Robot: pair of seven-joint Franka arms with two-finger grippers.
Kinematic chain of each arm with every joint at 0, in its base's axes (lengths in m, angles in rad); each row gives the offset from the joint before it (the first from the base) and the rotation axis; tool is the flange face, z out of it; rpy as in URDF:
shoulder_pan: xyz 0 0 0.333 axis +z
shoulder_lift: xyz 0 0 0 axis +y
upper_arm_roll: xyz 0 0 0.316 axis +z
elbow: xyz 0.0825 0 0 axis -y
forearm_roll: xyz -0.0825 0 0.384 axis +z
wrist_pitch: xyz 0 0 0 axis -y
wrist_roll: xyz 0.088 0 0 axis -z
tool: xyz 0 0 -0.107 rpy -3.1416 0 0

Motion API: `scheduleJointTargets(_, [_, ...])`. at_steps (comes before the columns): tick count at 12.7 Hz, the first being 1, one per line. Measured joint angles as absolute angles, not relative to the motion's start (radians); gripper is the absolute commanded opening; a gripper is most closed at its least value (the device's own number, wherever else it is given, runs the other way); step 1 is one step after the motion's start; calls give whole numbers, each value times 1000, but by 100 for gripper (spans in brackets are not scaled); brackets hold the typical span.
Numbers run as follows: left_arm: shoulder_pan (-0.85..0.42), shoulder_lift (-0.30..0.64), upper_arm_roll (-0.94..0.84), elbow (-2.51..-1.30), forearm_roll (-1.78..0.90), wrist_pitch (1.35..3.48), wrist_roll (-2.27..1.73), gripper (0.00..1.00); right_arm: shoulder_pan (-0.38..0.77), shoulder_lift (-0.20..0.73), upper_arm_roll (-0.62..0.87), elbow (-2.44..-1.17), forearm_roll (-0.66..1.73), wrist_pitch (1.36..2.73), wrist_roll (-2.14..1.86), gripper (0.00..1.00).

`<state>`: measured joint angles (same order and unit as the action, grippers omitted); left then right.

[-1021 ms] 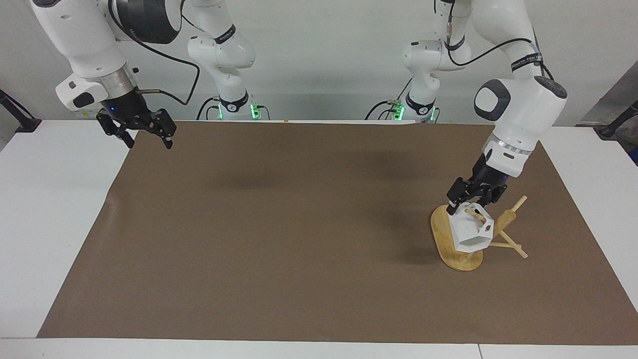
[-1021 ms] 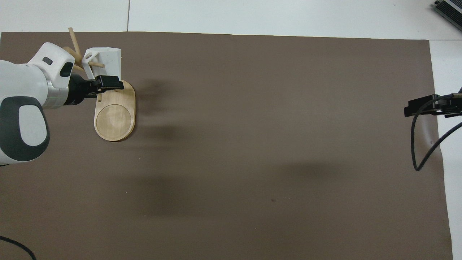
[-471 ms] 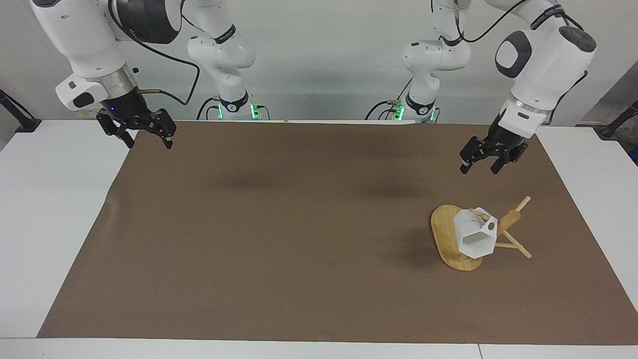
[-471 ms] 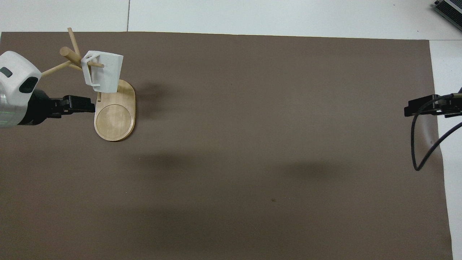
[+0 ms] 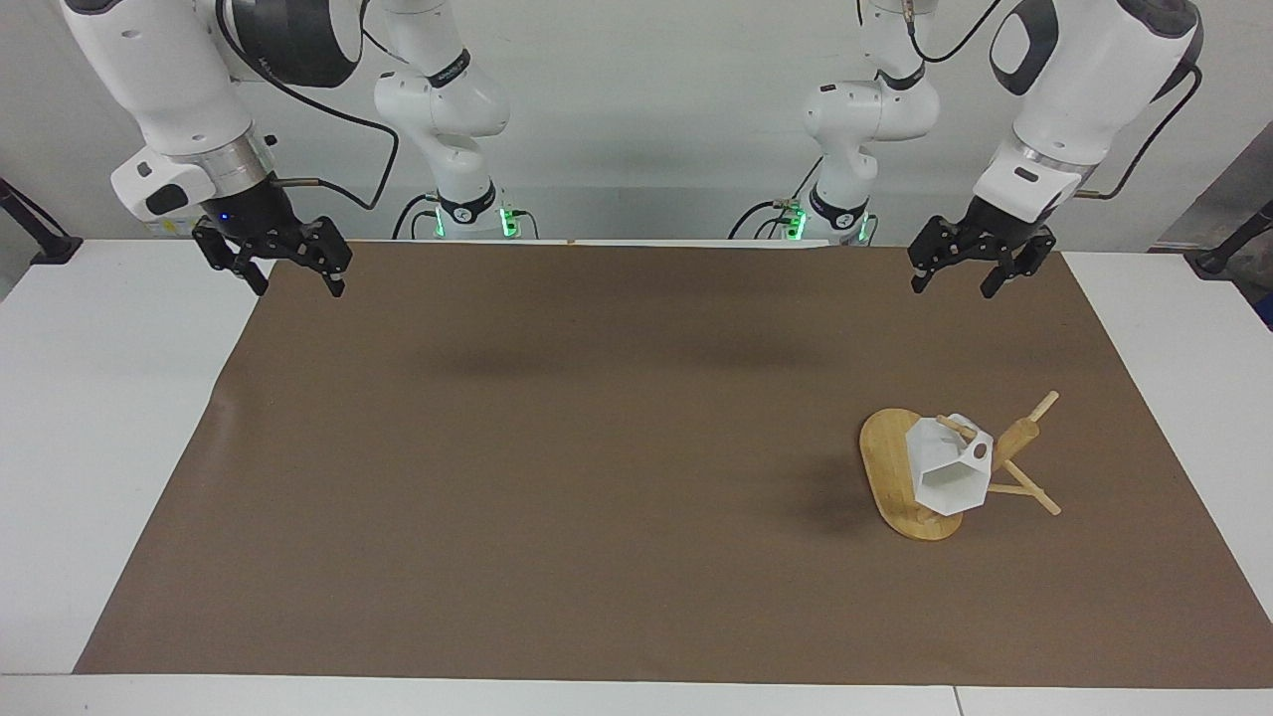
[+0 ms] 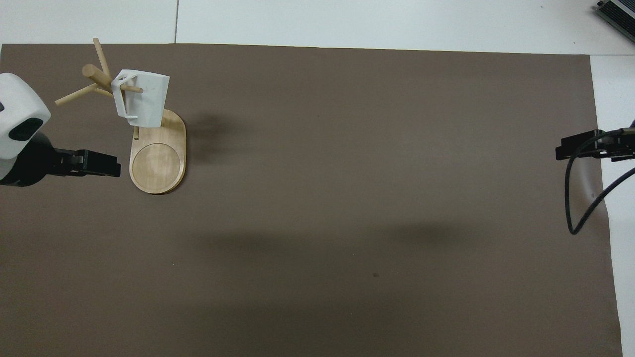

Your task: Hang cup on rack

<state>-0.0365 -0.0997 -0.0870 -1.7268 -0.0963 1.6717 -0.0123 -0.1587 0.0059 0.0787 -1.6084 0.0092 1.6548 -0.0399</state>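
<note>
A white bench [image 5: 119, 418] stood before a plain pale wall, most of its top covered by a brown mat [image 5: 597, 447]. Toward the left arm's end of the mat stood the rack [image 5: 910, 477], a bamboo mug tree on an oval base, and the cup [image 5: 950, 467] hung from one of its thin pegs, the peg passing through the hole in the blocky handle. From overhead the cup [image 6: 141, 101] hung over the end of the rack's base [image 6: 158, 163] farther from the robots. A second earlier the left gripper had been right down at the cup; half a second ago it was already clear and raised. Now the left gripper [image 5: 967, 267] had risen higher and drawn back, hanging over the mat, well in from its edge by the robots, its fingers spread and holding nothing. The cup and rack had not shifted in that last half second. The right gripper [image 5: 288, 270] waited over the mat toward the right arm's end, unmoved, fingers likewise spread apart and empty.
</note>
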Motion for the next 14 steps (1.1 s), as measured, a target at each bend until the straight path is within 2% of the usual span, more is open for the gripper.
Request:
scheduleJointTargets(4, [-36, -43, -86, -1599, -87, 1581, 18, 100, -159, 6, 79, -1608, 9, 1655, -40, 100])
scheduleJointTargets(14, [-42, -24, -82, -1589, -87, 1578, 45, 100, -159, 6, 79, -1608, 9, 1655, -40, 100])
